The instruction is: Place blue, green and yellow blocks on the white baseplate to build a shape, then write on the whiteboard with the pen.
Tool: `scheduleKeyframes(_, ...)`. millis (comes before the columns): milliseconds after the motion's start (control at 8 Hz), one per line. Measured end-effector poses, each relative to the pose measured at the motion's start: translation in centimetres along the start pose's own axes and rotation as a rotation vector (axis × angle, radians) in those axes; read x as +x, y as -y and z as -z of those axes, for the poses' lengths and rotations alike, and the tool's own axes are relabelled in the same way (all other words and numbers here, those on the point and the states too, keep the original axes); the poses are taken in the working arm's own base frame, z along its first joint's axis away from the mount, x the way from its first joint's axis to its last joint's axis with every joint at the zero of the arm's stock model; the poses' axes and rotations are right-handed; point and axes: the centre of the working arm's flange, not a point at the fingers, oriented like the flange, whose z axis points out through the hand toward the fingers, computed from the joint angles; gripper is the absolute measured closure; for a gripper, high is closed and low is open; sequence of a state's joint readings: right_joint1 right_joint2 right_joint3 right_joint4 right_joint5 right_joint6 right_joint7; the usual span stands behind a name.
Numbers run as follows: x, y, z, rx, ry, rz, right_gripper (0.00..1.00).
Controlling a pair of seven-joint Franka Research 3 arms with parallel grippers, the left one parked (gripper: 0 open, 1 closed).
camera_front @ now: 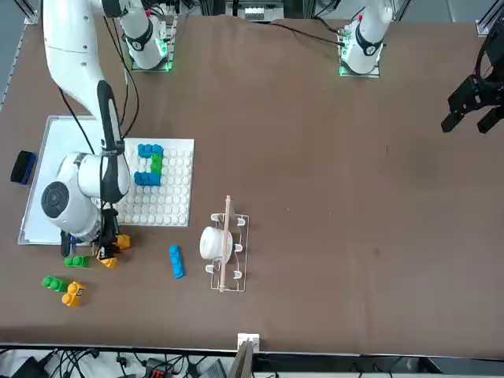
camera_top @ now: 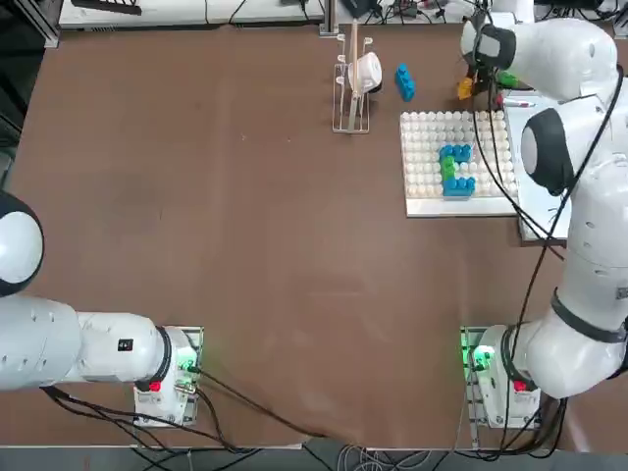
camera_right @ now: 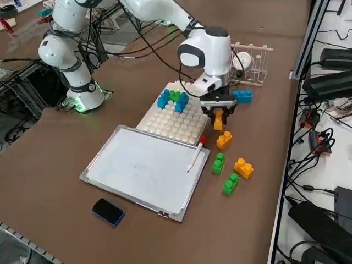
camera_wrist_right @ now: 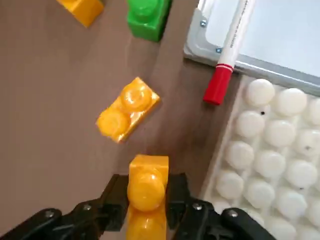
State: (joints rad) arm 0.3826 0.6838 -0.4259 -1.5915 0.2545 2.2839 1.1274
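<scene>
Three yellow blocks [camera_right: 224, 139] are showing, the held yellow block [camera_right: 219, 121] sitting clamped in the right gripper [camera_wrist_right: 146, 196] beside the white baseplate [camera_right: 177, 129]. Three green blocks [camera_right: 219, 163] are lying about, two loose and one on the plate, with one loose blue block [camera_right: 242, 96] and two blue runs [camera_right: 163, 99] on the studs. One whiteboard [camera_right: 137, 165], one pen [camera_right: 196, 153], one dark eraser [camera_right: 108, 212] and one wire rack [camera_right: 252, 61] are sharing the table.

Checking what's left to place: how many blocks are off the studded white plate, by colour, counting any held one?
yellow blocks: 3, including one held in the right gripper
green blocks: 2
blue blocks: 1
Total: 6
</scene>
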Motion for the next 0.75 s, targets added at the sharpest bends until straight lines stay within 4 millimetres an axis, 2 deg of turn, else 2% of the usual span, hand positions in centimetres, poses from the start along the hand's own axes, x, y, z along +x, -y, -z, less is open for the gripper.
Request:
scheduleKeyframes(250, -0.6, -0.3, 4.0, -0.015, 0.053, 0.167, 0.59)
scheduleKeyframes(375, -1.3, -0.5, 5.3, -0.021, 0.075, 0.259, 0.59)
scheduleKeyframes(500, -2.4, -0.6, 5.9, -0.027, 0.093, 0.364, 0.59)
scheduleKeyframes(750, -4.8, -1.6, 5.6, -0.037, 0.124, 0.567, 0.59)
